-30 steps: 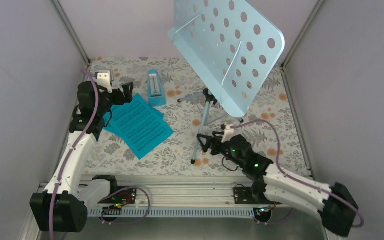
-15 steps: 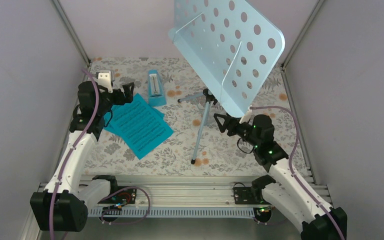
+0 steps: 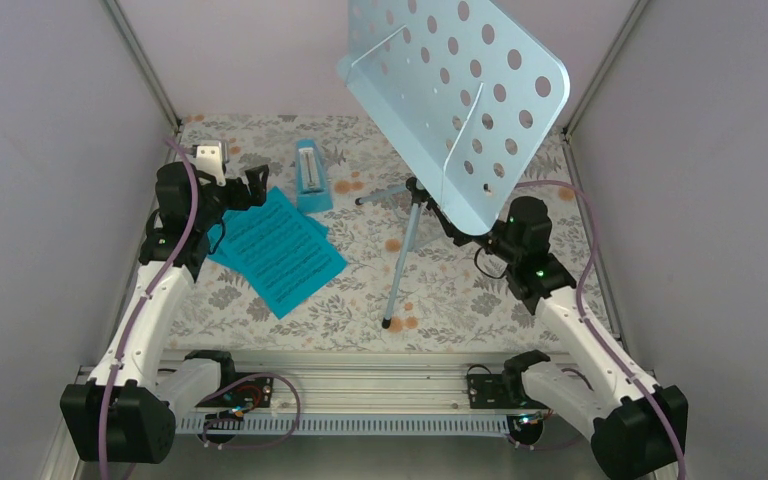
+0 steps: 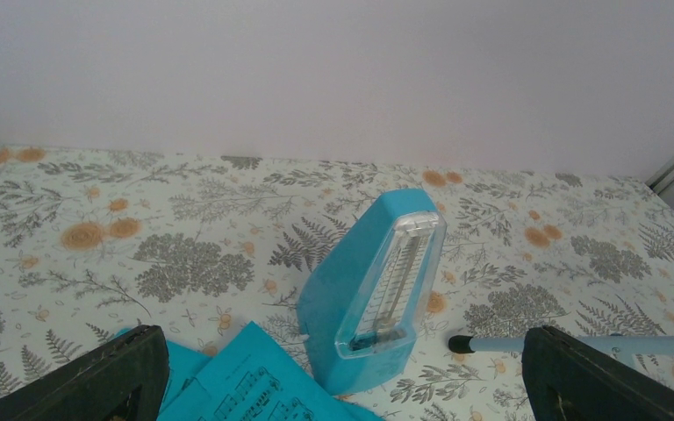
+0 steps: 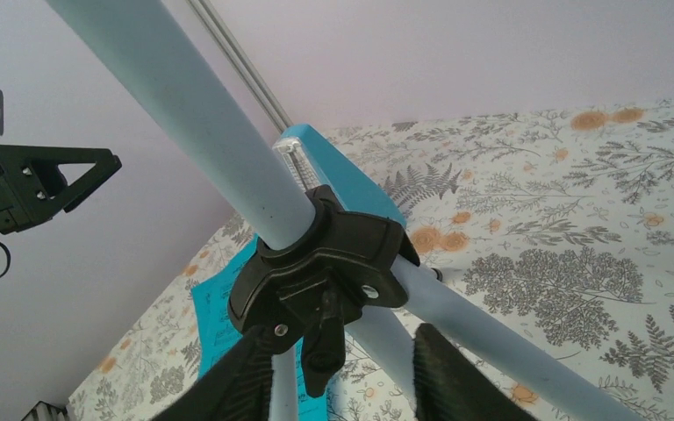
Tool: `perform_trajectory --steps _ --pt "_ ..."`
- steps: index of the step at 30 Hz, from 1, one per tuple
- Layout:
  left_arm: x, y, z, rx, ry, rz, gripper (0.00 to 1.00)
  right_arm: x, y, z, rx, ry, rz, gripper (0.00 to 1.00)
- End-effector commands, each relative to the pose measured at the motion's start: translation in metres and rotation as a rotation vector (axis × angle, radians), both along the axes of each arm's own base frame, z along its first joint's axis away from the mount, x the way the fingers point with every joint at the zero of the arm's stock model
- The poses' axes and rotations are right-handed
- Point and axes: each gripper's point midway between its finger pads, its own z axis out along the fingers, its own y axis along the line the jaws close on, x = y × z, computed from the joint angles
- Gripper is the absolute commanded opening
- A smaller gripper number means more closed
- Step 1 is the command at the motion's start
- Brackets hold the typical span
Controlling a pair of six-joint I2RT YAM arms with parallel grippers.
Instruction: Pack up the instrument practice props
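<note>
**One stand, one metronome, two pages out on the flowered table**

One light blue music stand [image 3: 460, 90] is up on its tripod at the far middle of the table [image 3: 480, 300], its perforated desk tilted. One metronome [image 3: 310, 178] stands upright to its left, just beside the teal sheet-music pages [image 3: 278, 250]. I count two pages, overlapped and flat; their printed staves are too small to read, as is the metronome's scale. The right gripper [image 3: 457, 228] sits under the desk at the stand's black collar [image 5: 320, 263], fingers [image 5: 443, 377] closing around it. The left gripper [image 3: 257, 188] hovers by the pages' far corner, jaws wide apart, empty.
</note>
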Motion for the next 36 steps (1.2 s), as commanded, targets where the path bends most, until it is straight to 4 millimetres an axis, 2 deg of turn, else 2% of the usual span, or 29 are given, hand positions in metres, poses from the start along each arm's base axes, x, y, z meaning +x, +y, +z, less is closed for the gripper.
perform_trajectory --steps 1,5,14,20,25,29,36 --pt "0.002 0.0 0.011 0.006 -0.024 -0.003 1.0 0.002 0.003 0.016 -0.012 -0.067 0.034 0.3" --pt "0.003 -0.001 0.01 0.005 -0.02 -0.006 1.0 0.004 0.004 0.015 -0.033 -0.081 0.038 0.2" --pt "0.004 -0.001 0.009 0.005 -0.016 -0.008 1.0 0.015 0.003 0.012 -0.1 -0.109 0.017 0.1" --pt "0.003 -0.001 0.01 0.005 -0.018 -0.008 1.0 0.014 0.003 0.009 -0.185 -0.158 0.004 0.04" --pt "0.003 -0.002 0.011 0.001 -0.022 -0.014 1.0 0.014 -0.003 0.004 -0.302 -0.213 -0.052 0.04" --pt "0.001 -0.003 0.013 -0.002 -0.025 -0.018 1.0 0.009 0.0 0.006 -0.404 -0.306 -0.099 0.04" --pt "0.001 -0.006 0.014 -0.012 -0.031 -0.036 1.0 0.018 -0.01 0.0 -0.564 -0.324 -0.23 0.04"
